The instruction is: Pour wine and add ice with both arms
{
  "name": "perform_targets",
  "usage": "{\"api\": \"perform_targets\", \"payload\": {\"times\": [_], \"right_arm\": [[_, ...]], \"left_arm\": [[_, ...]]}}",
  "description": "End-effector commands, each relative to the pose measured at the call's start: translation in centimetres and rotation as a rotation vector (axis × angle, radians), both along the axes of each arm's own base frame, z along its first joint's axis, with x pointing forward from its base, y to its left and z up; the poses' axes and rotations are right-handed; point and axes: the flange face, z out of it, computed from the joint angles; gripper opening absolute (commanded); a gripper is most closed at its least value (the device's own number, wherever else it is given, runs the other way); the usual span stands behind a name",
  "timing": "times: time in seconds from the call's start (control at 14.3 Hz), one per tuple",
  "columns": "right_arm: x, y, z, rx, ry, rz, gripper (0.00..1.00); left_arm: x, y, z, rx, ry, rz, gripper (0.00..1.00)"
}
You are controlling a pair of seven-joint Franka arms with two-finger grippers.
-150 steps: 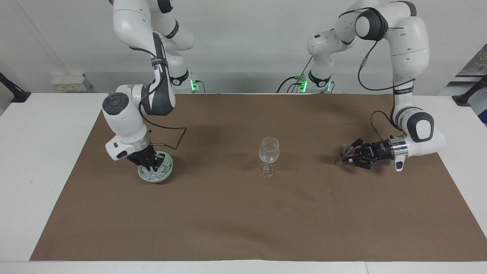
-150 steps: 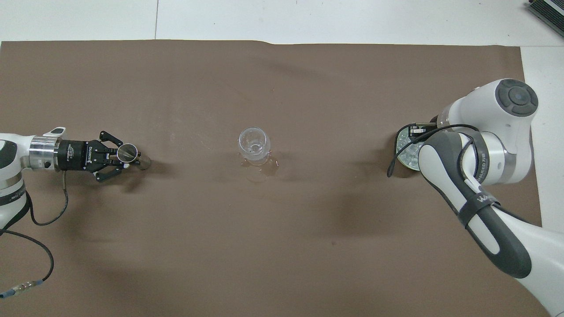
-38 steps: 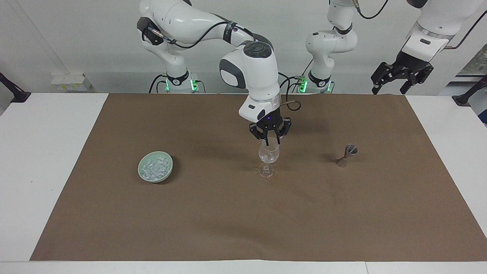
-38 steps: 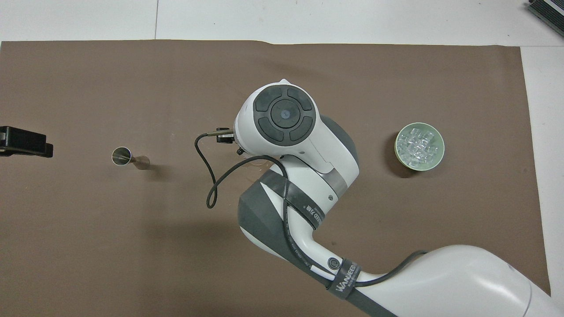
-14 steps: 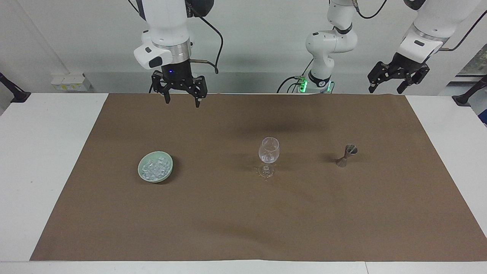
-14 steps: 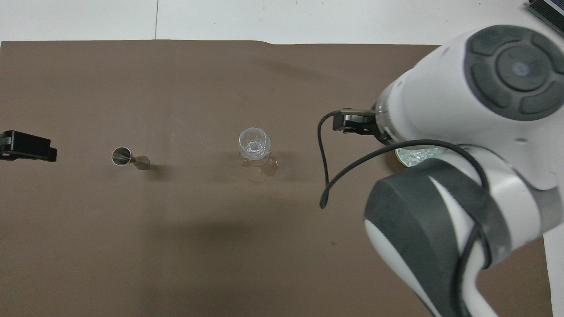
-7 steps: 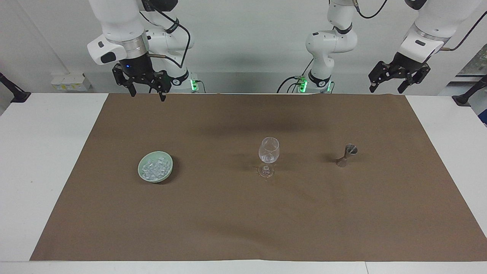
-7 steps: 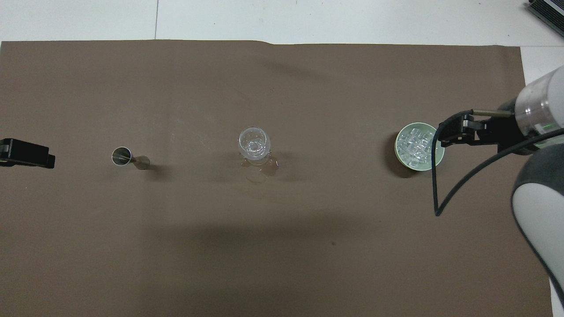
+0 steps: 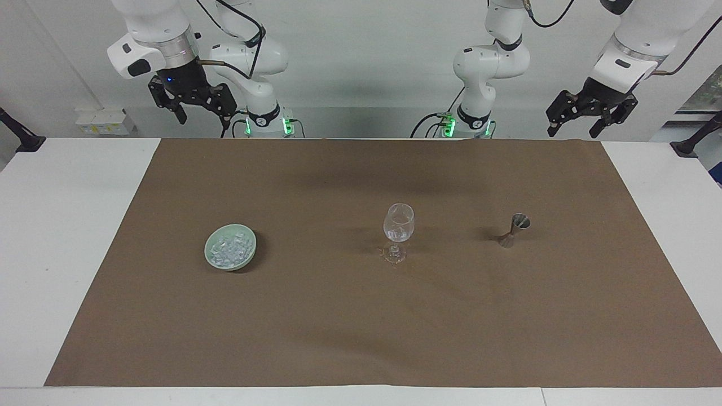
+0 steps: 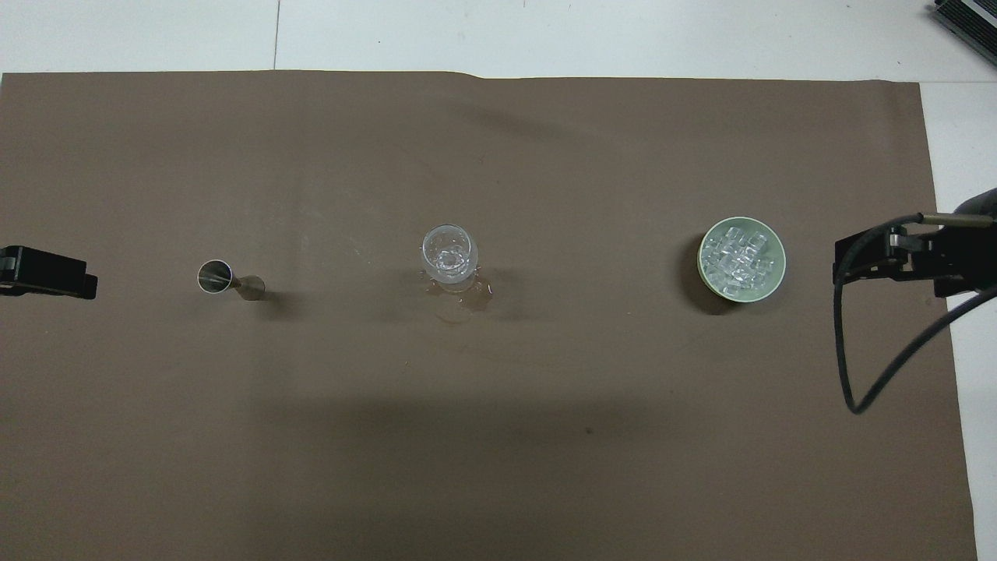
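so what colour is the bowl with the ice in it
Pale green bowl; the overhead view shows it best.

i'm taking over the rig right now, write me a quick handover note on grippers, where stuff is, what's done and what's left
Left gripper: open, empty, raised over the table edge nearest the robots at its own end.
Right gripper: open, empty, raised at its own end.
Clear stemmed wine glass: upright mid-table on the brown paper mat, with ice visible inside; a small wet patch around its foot.
Small metal hourglass-shaped jigger: upright, toward the left arm's end.
Pale green round bowl holding the ice cubes: toward the right arm's end.
Done: ice is in the glass; whether any wine was poured can't be told.
Left: seemingly nothing; the left arm waits, the right arm is still drawing back.
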Motion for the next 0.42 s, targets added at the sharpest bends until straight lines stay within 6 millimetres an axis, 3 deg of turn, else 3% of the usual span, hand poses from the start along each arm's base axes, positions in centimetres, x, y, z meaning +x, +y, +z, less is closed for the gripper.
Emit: {"api": "perform_targets", "payload": {"times": [0.0, 0.35], "right_arm": [[-0.44, -0.39, -0.40, 0.027, -0.004, 0.021, 1.00], [-0.12, -0.15, 0.09, 0.039, -0.026, 0.033, 1.00]], "left_arm": [[-0.95, 0.18, 0.12, 0.009, 0.003, 0.005, 1.00], [-0.93, 0.18, 0.14, 0.009, 0.002, 0.005, 1.00]]}}
